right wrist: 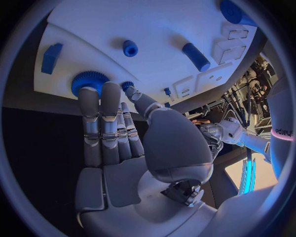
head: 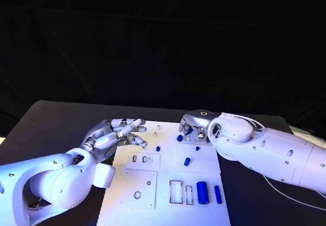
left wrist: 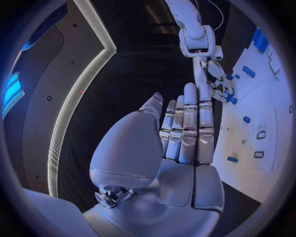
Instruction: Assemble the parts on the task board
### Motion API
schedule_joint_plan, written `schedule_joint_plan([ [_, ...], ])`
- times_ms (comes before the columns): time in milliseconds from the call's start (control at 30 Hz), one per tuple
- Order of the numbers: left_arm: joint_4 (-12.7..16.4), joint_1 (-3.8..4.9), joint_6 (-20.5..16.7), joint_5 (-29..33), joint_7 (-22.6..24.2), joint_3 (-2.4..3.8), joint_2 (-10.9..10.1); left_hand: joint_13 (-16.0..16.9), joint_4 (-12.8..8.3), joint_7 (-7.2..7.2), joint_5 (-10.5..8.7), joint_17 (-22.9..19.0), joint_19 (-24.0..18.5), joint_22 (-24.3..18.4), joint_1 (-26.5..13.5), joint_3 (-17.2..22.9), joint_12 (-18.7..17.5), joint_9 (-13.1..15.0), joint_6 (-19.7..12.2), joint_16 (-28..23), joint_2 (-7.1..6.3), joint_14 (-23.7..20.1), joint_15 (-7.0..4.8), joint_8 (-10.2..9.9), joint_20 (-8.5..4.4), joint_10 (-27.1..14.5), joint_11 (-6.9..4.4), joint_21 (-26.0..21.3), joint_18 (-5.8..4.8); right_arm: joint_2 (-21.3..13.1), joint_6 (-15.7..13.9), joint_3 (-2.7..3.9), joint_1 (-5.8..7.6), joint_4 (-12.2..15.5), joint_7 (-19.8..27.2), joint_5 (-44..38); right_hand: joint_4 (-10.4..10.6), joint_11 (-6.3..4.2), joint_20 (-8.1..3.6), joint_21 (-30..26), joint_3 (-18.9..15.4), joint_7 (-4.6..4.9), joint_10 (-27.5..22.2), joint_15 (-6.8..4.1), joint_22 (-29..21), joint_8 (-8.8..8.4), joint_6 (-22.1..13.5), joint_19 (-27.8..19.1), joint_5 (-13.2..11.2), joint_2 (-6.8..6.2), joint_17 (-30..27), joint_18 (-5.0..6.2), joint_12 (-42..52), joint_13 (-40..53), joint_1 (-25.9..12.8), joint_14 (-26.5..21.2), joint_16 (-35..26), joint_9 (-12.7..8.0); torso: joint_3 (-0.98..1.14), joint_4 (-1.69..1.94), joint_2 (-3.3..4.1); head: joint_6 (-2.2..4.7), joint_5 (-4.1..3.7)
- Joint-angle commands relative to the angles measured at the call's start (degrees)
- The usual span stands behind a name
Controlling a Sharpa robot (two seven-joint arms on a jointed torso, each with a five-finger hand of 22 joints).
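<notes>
Black cloth hung behind the dark desk (head: 64, 121), and the white task board (head: 166, 213) lay in the middle of the frame, running from the center down toward the bottom edge. From the lower left, the left robot hand (head: 116, 134) reached in and hovered over the board's upper left corner, its fingers loosely bent and side by side, holding nothing; the left wrist view showed the same loosely bent fingers (left wrist: 188, 128) with empty air beyond them. From the right edge, the right robot hand (head: 194, 125) bent down over the board's upper right corner, fingers pointing at the surface. In the right wrist view its fingertips (right wrist: 101, 94) sat at a large blue gear (right wrist: 88, 81), with a smaller blue gear (right wrist: 128, 85) just beside the thumb; whether the fingers actually pinched either gear I could not tell. A short blue cylinder (head: 187, 161) lay near the board's center, a small blue peg (head: 158, 148) stood to its left, and a long blue cylinder (head: 202, 192) and a thin blue bar (head: 218, 194) lay side by side at the lower right, beside a rectangular slot (head: 175, 192).
</notes>
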Motion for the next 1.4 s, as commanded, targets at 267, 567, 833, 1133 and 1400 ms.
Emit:
schedule_joint_plan([
  [267,0.1,0.15,1.2,0.3,-0.4,0.05,0.0,0.0,0.0,0.42,-0.25,0.3,-0.2,0.1,-0.1,-0.5,-0.3,-0.1,-0.2,0.1,-0.60,-0.5,0.20,-0.5,0.07,-0.2,0.29,0.3,0.44,0.6,2.6,0.01,0.01,0.0,-0.3,-2.3,0.7,0.04,0.21,2.6,1.0,-0.36,-0.2,-0.20,3.0,-0.12,0.5,0.2,-0.5,-0.54,3.3,-0.49,-0.1,0.0,0.2,0.8,3.4,0.1,-0.05,0.32,0.64,-0.47,-0.17],
  [567,0.0,0.17,1.3,0.3,-0.7,0.05,-0.1,0.0,0.0,0.42,-0.25,0.3,-0.2,0.1,-0.1,-0.5,-0.3,-0.1,-0.2,0.1,-0.60,-0.5,0.20,-0.5,0.07,-0.2,0.29,0.3,0.44,1.3,3.0,0.00,-0.01,-0.6,0.2,-2.0,1.6,-0.06,0.22,4.5,2.0,-0.48,0.3,-0.24,5.3,-0.04,1.0,0.5,-0.9,-0.24,5.7,-0.76,-0.1,0.1,0.3,0.8,6.1,0.2,-0.02,0.44,0.83,-0.60,-0.21],
  [833,0.0,0.20,1.3,0.3,-1.0,0.05,-0.1,0.0,0.0,0.42,-0.25,0.3,-0.2,0.1,-0.1,-0.5,-0.3,-0.1,-0.2,0.1,-0.60,-0.5,0.20,-0.5,0.07,-0.2,0.29,0.3,0.44,1.8,4.4,-0.02,-0.06,-1.3,0.4,-1.8,2.5,-0.46,0.07,7.0,3.9,-0.80,1.7,-0.51,8.3,0.43,2.9,1.0,-2.2,0.75,8.6,-1.10,0.1,0.1,1.2,0.8,9.2,0.5,0.01,0.49,1.00,-0.92,-0.20],
  [1133,0.0,0.22,1.3,0.3,-1.3,0.05,-0.1,0.0,-0.2,0.50,-0.29,0.6,-0.3,0.2,0.1,-0.5,-0.6,-0.1,-0.4,0.2,-0.62,-0.7,0.23,-0.6,0.10,-0.3,0.35,0.4,0.45,2.2,4.0,-0.05,-0.25,-1.7,0.2,-2.5,2.7,-0.68,-0.12,9.1,6.3,-0.91,2.7,-0.74,10.8,0.43,4.2,1.4,-4.4,1.60,10.0,-1.42,-0.1,0.1,2.7,0.6,11.1,0.9,-0.01,0.57,1.08,-1.14,-0.20],
  [1400,0.0,0.23,1.3,0.3,-1.5,0.05,-0.1,0.0,-0.4,0.55,-0.31,0.9,-0.4,0.2,0.4,-0.4,-0.8,-0.1,-0.5,0.1,-0.48,-0.8,0.26,-0.8,0.12,-0.4,0.40,0.5,0.46,1.4,-7.2,0.00,-0.28,-0.2,0.4,-1.2,2.5,-0.73,-0.31,11.7,8.3,-0.58,4.0,-0.79,14.4,0.35,5.1,2.5,-4.9,1.97,13.0,-1.92,0.0,0.2,4.2,0.9,14.2,1.2,-0.05,0.62,1.17,-1.07,-0.19],
])
